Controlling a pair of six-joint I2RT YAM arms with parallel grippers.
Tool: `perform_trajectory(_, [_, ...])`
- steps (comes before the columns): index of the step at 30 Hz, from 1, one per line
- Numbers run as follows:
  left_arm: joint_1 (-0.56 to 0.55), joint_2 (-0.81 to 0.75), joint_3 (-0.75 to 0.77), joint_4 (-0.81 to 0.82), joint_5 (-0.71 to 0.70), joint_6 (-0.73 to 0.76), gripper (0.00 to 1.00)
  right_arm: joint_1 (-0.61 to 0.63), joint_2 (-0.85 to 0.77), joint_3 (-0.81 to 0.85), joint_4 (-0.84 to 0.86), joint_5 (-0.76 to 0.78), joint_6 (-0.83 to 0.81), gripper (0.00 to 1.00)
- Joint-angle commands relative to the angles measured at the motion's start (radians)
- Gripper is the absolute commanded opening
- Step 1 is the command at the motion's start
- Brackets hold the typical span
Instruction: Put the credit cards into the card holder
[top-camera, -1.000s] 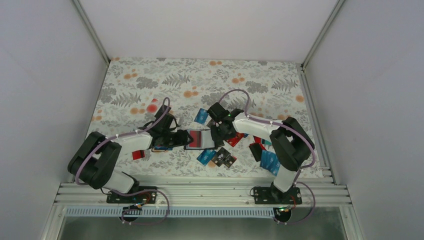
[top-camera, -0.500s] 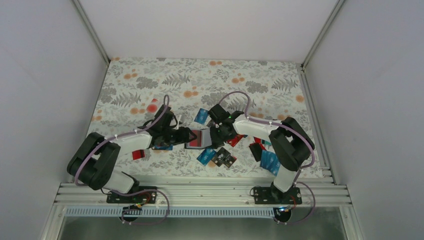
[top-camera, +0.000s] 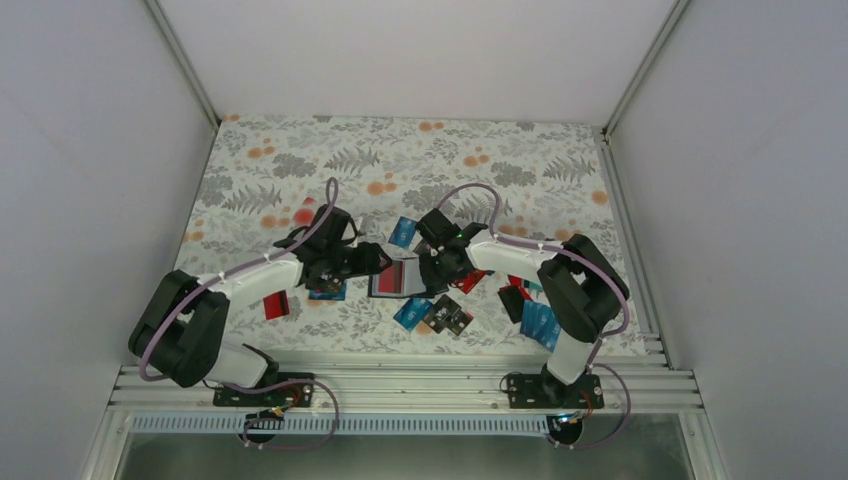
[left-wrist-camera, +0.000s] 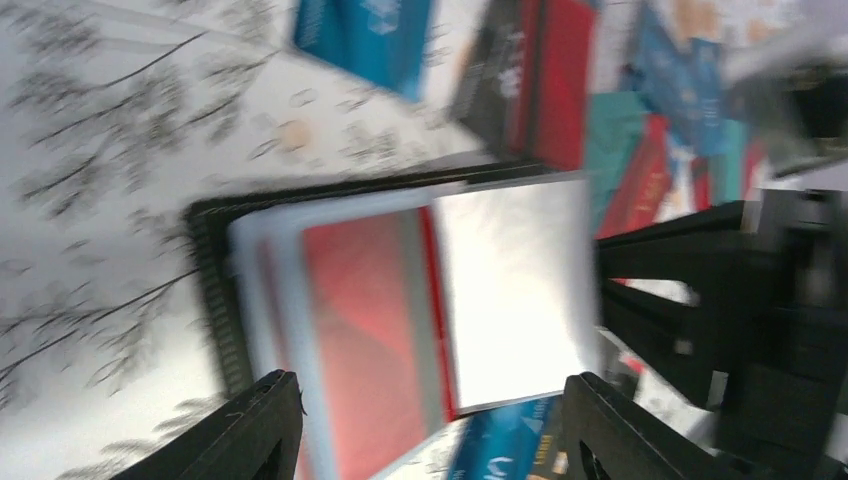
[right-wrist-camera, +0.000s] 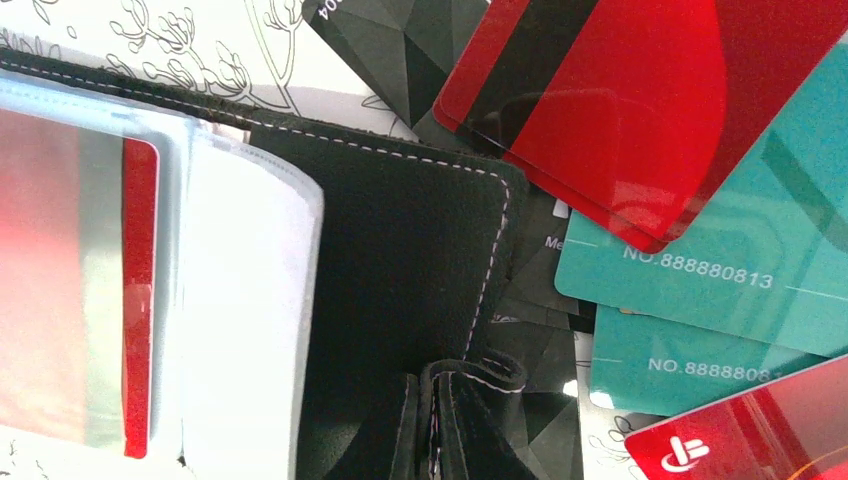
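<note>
Legend, read outward from my bases, all places given from the card holder (right-wrist-camera: 400, 250).

(a) On the near side of the card holder, a small cluster of loose credit cards (top-camera: 433, 315) lies flat on the table (top-camera: 300, 170). They are thin, stiff, light and glossy, so I judge them slippery. With little edge to catch while they lie flat, each is best taken across its short edges or tipped up first.

(b) The card holder lies open between my two wrists. It looks soft and stitched and likely to slide if pushed. My right gripper (top-camera: 438, 272) is closed on the flap at its right edge, pinning it down. My left gripper (left-wrist-camera: 432, 430) hovers at its left side, fingers apart and empty.

(c) Inside, the clear sleeves (right-wrist-camera: 250, 300) are limp and glaring, and a red card (left-wrist-camera: 370, 330) sits in one.

(d) To the right of the card holder, teal cards (right-wrist-camera: 700, 270) overlap black ones that partly run under it.

(e) On the far side lies a blue card (top-camera: 403, 232).
</note>
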Motion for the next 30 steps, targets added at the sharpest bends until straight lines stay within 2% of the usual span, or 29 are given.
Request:
perform_trajectory(1, [0.005, 0.041, -0.041, -0.11, -0.113, 0.02, 0.67, 0.019, -0.019, -0.02, 0.019, -0.023, 0.013, 0.04])
perform_trajectory(9, [0.004, 0.098, -0.122, 0.059, 0.001, -0.009, 0.81, 0.03, 0.008, -0.029, 0.059, -0.066, 0.02, 0.04])
perform_trajectory(16, [0.003, 0.131, -0.144, 0.232, 0.155, -0.058, 0.82, 0.044, 0.057, -0.021, 0.085, -0.08, 0.027, 0.04])
perform_trajectory(30, [-0.005, -0.002, -0.069, 0.305, 0.262, -0.115, 0.81, 0.051, 0.096, -0.012, 0.102, -0.078, 0.028, 0.04])
